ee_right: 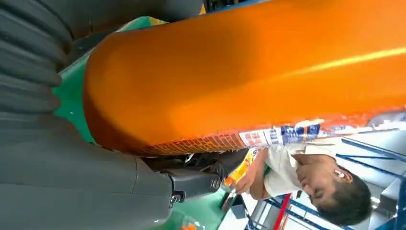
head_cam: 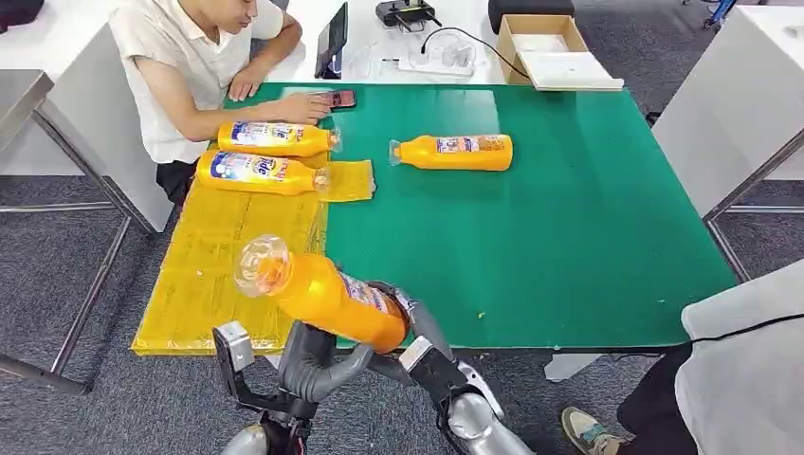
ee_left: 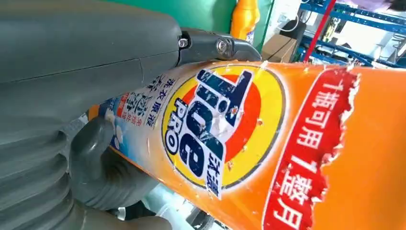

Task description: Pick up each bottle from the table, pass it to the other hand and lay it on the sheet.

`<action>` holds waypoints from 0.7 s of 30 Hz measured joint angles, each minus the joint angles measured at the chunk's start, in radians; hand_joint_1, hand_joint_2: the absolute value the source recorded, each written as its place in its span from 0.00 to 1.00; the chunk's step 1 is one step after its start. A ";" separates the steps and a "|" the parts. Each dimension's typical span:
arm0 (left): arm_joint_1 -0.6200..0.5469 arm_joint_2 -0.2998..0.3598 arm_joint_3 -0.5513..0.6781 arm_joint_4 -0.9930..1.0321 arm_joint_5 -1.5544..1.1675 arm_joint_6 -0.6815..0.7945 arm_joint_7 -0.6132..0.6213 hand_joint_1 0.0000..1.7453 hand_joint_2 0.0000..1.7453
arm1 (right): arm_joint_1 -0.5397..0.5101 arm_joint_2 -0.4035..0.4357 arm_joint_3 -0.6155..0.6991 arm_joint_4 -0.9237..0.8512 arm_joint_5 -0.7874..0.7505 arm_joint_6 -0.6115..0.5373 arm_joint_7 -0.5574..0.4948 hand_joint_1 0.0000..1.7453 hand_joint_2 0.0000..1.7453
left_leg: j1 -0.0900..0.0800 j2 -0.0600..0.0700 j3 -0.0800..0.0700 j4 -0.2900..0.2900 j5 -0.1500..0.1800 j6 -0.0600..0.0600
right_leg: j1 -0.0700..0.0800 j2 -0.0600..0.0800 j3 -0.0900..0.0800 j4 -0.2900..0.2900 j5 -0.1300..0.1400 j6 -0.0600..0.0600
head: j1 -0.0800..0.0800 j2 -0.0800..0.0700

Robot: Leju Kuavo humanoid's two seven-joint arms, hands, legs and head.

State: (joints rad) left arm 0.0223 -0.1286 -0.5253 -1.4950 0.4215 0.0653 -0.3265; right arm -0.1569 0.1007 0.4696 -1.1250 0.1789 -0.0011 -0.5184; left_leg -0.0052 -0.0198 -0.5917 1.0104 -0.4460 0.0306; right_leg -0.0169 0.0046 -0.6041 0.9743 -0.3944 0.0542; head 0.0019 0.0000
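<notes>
Grey fingers of both robot hands wrap one orange bottle (head_cam: 318,296) at the near edge of the green table (head_cam: 569,218). The left hand (head_cam: 305,362) grips it from below, thumb curled under; the right hand (head_cam: 417,334) clasps its base end. Its clear cap points up and away, over the yellow sheet (head_cam: 228,256) on the table's near left part. Its label reads "PRO" with Chinese characters, and a red patch reads "1瓶可用1整月".

Two more orange bottles (head_cam: 275,138) (head_cam: 258,172) lie side by side on the sheet's far end. A fourth bottle (head_cam: 455,152) lies on bare table beyond, right of the sheet. A seated person (head_cam: 194,66) leans on the far left corner, hand on a phone (head_cam: 337,98). A cardboard box (head_cam: 550,47) sits on a white surface beyond the table.
</notes>
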 measured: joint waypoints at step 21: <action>-0.007 -0.029 0.018 0.009 -0.128 0.154 -0.085 1.00 1.00 | -0.072 0.011 0.076 0.102 0.019 0.035 0.009 0.00 1.00 | 0.000 0.001 0.000 0.000 0.000 0.000 | 0.000 0.001 -0.001 0.000 0.000 0.000 | 0.000 0.000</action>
State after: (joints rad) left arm 0.0156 -0.1572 -0.5070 -1.4858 0.2934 0.2197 -0.4112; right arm -0.2285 0.1114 0.5455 -1.0231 0.1980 0.0339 -0.5093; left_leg -0.0053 -0.0185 -0.5920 1.0104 -0.4460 0.0306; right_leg -0.0169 0.0051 -0.6053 0.9742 -0.3944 0.0541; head 0.0019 0.0000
